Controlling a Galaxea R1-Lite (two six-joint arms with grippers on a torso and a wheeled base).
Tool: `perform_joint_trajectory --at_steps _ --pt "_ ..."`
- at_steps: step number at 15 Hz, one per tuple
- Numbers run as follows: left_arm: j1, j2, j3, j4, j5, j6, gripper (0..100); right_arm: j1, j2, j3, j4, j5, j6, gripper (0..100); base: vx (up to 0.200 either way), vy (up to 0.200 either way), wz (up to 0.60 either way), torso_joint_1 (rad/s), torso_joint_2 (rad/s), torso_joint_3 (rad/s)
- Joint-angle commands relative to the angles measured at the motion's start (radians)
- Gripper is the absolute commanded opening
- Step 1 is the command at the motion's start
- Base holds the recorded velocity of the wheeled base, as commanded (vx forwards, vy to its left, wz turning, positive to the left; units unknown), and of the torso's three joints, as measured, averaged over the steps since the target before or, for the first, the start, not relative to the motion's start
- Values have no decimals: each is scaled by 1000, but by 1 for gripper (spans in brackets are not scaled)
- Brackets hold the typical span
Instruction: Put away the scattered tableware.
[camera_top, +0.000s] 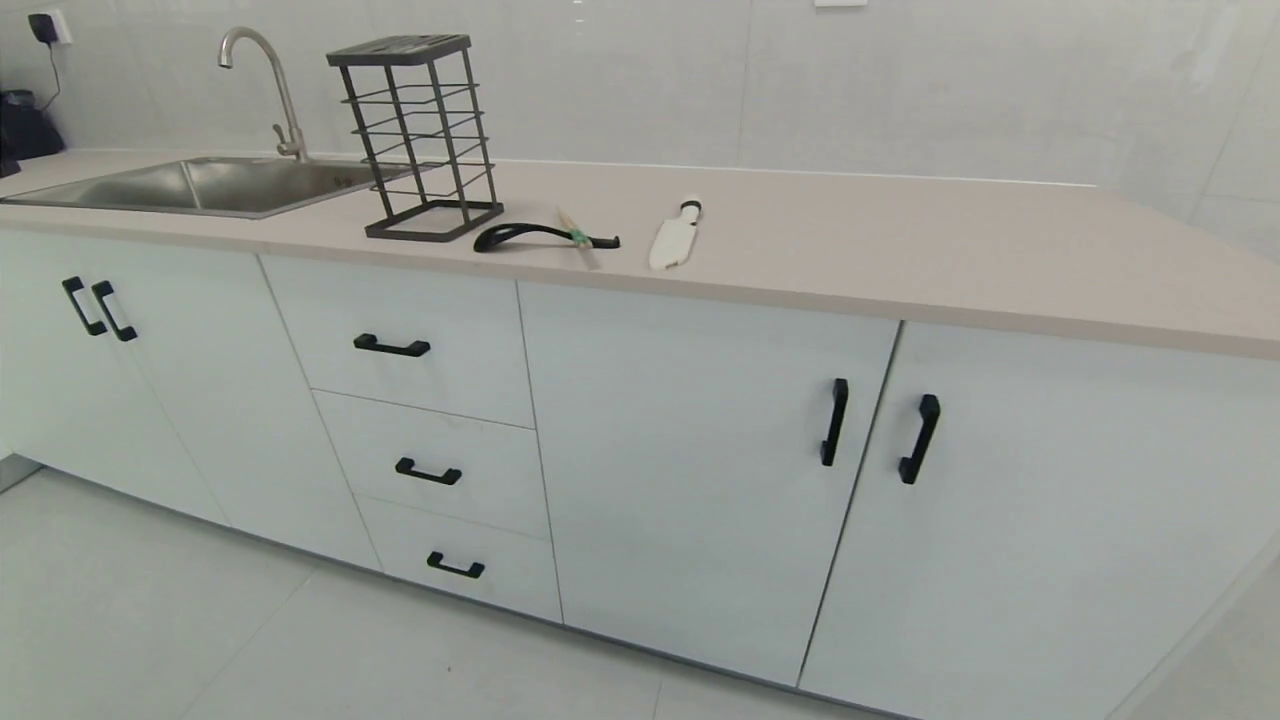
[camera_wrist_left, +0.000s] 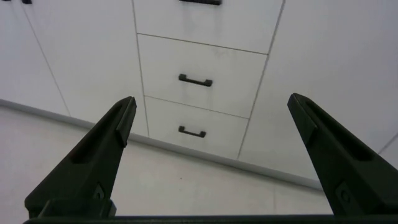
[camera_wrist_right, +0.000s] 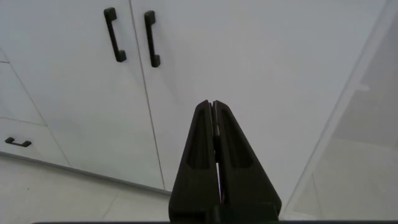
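Ladle (camera_top: 540, 236), chopsticks (camera_top: 579, 238), knife (camera_top: 675, 236) lie untouched on the tabletop (camera_top: 900, 240) by a rack (camera_top: 420, 135). Left gripper (camera_wrist_left: 211, 102) open, right gripper (camera_wrist_right: 213, 107) closed, empty; first pickup likely needs an arm lowered.

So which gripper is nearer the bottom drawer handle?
Left. The left gripper faces the bottom drawer handle head-on; the right gripper, shut, faces the double doors, that handle off to one side.
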Motion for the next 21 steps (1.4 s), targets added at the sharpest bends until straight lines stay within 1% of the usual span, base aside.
perform_joint_trajectory --at_steps 1,3,6,9,12,16,21 --pt "0 0 0 -1 0 -1 100 2 1 0 0 0 0 0 200 200 0 2 2 -2" --pt "0 0 0 -1 0 -1 100 2 1 0 0 0 0 0 200 200 0 0 0 5" --pt "0 0 0 -1 0 -1 100 0 1 0 0 0 0 0 200 0 0 6 4 4" --pt "0 0 0 -1 0 -1 100 0 1 0 0 0 0 0 200 200 0 2 -1 4" --pt "0 0 0 -1 5 -1 100 0 1 0 0 0 0 0 0 200 0 6 4 1" --pt "0 0 0 -1 6 -2 100 0 1 0 0 0 -2 0 0 0 0 0 0 0" --pt "0 0 0 -1 5 -4 100 0 1 0 0 0 -2 0 -200 0 0 4 6 4"
